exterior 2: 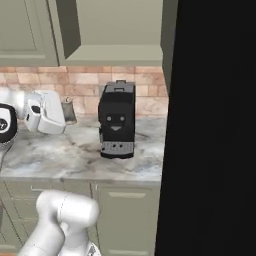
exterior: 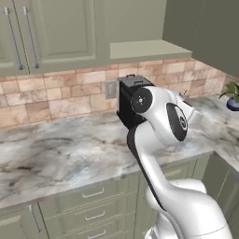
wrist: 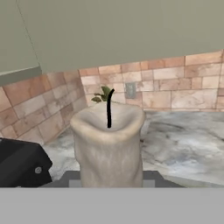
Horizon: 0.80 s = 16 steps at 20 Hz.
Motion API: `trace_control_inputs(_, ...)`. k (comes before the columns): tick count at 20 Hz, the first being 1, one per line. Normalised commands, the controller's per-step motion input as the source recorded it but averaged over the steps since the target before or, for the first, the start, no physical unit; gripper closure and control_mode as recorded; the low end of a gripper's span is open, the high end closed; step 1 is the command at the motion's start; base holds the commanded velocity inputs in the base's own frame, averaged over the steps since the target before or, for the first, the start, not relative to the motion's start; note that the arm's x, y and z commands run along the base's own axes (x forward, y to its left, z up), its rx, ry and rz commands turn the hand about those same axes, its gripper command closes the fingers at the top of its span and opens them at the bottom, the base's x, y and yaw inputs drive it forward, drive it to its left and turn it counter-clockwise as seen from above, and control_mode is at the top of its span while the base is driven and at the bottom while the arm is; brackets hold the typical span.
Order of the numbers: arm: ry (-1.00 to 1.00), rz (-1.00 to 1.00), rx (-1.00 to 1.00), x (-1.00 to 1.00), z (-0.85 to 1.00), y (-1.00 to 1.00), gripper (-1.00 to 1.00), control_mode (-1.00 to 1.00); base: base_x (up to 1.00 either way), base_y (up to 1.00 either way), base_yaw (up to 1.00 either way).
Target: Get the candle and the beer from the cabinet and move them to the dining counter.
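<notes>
A black box-shaped coffee machine (exterior 2: 117,120) stands at the back of the grey marbled stone worktop (exterior: 56,154), against the tan stone-tile backsplash (exterior: 51,95); sage-green panelled wall cabinets (exterior: 51,28) hang above.

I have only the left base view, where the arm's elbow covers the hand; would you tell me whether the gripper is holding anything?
Observer: Yes. In the hand view the candle stands upright between the fingertips of the gripper, with its black wick pointing up.
Operator: Thank you. And what is the black box half hidden behind the arm?
Observer: The right base view shows its front: it is a coffee machine standing on the worktop, to the right of the hand and apart from it.
</notes>
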Motion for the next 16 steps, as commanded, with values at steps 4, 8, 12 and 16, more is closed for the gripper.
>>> trace_control_inputs(4,0.0,0.0,0.0,0.0,0.0,0.0,1.0,1.0,-0.37,0.19,0.24)
trace_control_inputs(8,0.0,0.0,0.0,0.0,0.0,0.0,1.0,1.0,-0.14,0.17,0.91)
trace_control_inputs(12,0.0,0.0,0.0,0.0,0.0,0.0,1.0,1.0,-0.04,0.07,1.0)
trace_control_inputs(16,0.0,0.0,0.0,0.0,0.0,0.0,1.0,1.0,-0.01,0.01,1.0)
